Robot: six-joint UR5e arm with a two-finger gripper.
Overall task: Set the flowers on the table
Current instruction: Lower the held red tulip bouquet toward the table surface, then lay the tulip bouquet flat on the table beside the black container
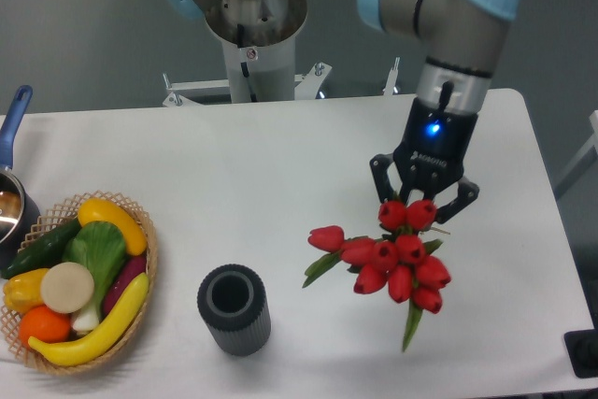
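Observation:
The flowers (pixel 394 263) are a bunch of red tulips with green leaves, over the right half of the white table (pixel 271 184). Their heads fan out to the front and left, and one leaf points toward the front edge. My gripper (pixel 410 215) points down onto the back end of the bunch, with its fingers closed around the stems just behind the tulip heads. The stems are hidden under the gripper. A faint shadow lies on the table below the bunch, so it seems to be held well above the surface.
A dark grey cylindrical vase (pixel 234 308) stands upright left of the flowers, near the front edge. A wicker basket (pixel 140 324) of toy fruit and vegetables sits at the front left. A pot with a blue handle (pixel 14 128) is at the left edge.

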